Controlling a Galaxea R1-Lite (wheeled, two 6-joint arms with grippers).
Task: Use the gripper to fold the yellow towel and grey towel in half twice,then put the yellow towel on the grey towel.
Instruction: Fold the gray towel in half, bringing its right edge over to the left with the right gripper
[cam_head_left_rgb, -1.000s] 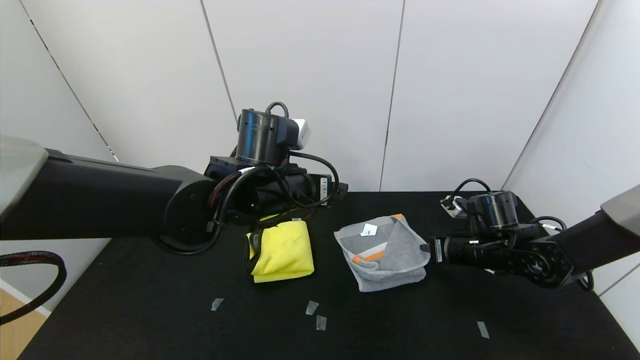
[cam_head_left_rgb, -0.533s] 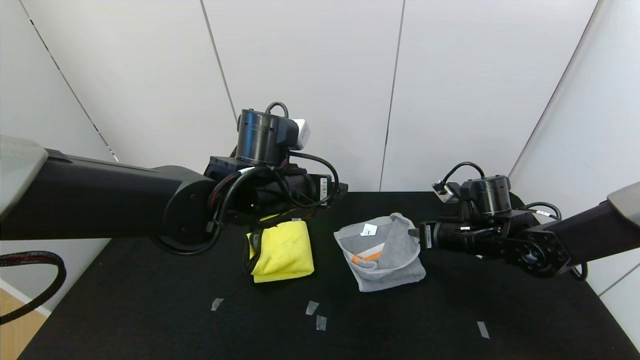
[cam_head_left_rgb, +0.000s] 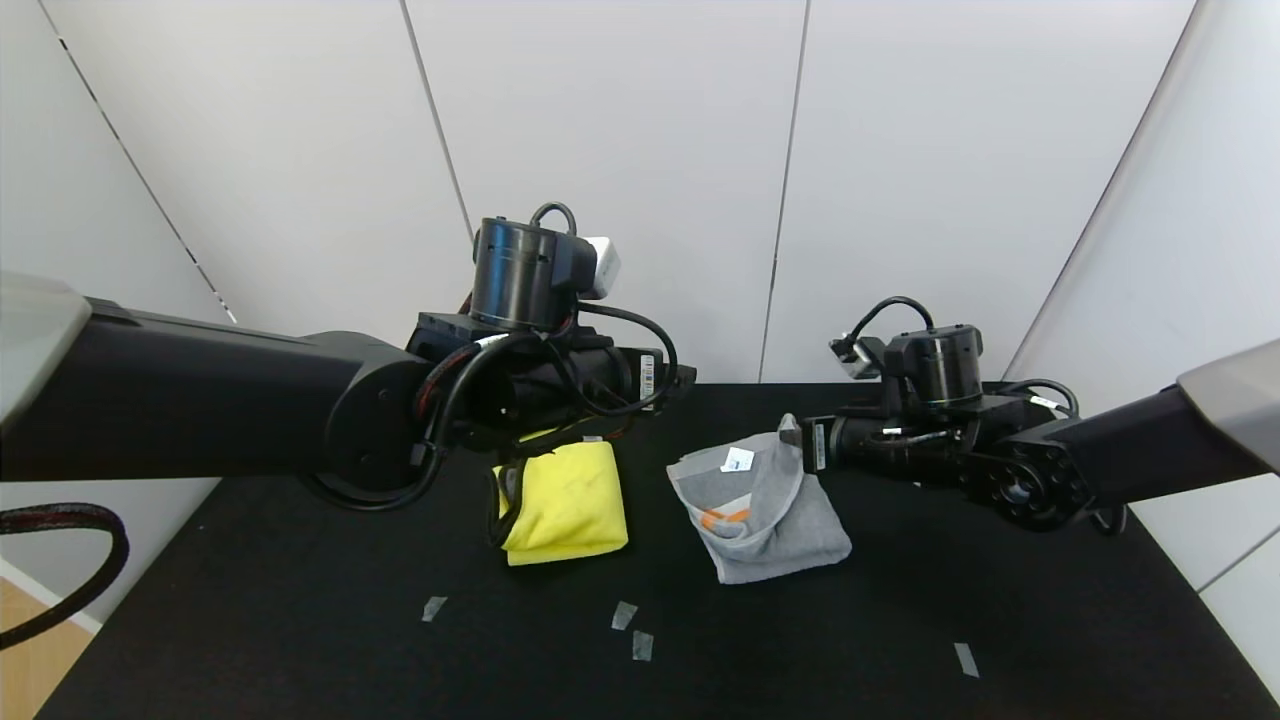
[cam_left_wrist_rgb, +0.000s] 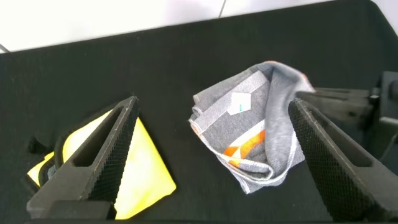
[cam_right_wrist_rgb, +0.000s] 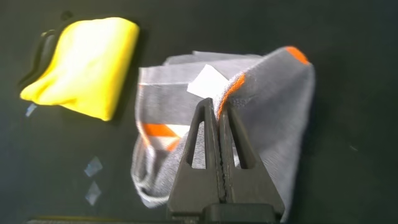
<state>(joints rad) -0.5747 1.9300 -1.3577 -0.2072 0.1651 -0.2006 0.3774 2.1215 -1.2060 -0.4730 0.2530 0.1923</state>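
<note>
1. The right gripper (cam_right_wrist_rgb: 217, 107) is pressed together on the far right edge of the grey towel (cam_head_left_rgb: 770, 520), pinching a fold of cloth and holding it lifted above the rest of the towel.
2. The grey towel lies partly folded on the black table (cam_head_left_rgb: 300, 640), right of centre. Its orange and white bands (cam_left_wrist_rgb: 245, 142) and a small white label (cam_head_left_rgb: 738, 459) face upward.
3. The yellow towel (cam_head_left_rgb: 568, 503) lies folded on the table, left of the grey towel and apart from it.
4. The left gripper (cam_left_wrist_rgb: 211, 155) is held above the table with its fingers (cam_left_wrist_rgb: 106, 158) spread wide. It appears to sit above the far edge of the yellow towel; it is not touching the towel.
5. Small tape marks (cam_head_left_rgb: 632, 630) lie on the table nearer the robot.
</note>
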